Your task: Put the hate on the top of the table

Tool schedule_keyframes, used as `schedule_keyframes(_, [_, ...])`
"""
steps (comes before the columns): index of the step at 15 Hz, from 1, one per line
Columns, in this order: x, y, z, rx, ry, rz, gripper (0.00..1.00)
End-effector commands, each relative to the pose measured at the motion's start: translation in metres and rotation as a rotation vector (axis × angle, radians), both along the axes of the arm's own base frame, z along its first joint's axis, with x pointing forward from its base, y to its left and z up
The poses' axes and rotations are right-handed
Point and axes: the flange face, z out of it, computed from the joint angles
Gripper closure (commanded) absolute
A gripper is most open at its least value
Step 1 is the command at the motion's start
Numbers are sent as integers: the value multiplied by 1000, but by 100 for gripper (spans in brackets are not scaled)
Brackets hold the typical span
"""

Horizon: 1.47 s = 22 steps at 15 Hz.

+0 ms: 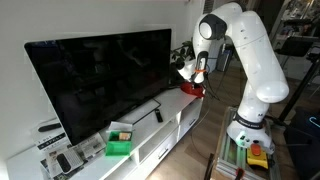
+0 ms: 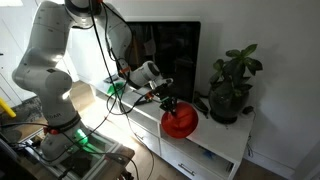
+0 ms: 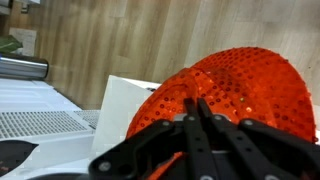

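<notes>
Black fingers [image 3: 190, 142] of the gripper [image 3: 200, 102] fill the wrist view, pinched nearly together on the red hate [image 3: 245, 80]. In both exterior views the hate [image 2: 181, 123] hangs just past the TV's [image 1: 100, 80] end, over the white table's [image 2: 228, 136] top edge; whether they touch is unclear.

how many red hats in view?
1. The red hat is gripped in the claw, at the end of the white cabinet near the potted plant. Others could be hidden behind the TV.
</notes>
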Motion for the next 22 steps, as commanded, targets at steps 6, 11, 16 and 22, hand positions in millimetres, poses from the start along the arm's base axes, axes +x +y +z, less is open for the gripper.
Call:
schedule_keyframes(6, [8, 26, -27, -49, -61, 173, 95])
schedule_keyframes(11, [6, 26, -34, -28, -81, 174, 56])
schedule_keyframes(16, [5, 23, -29, 20, -120, 200, 22])
schedule_keyframes(22, [-20, 10, -14, 215, -194, 188, 0])
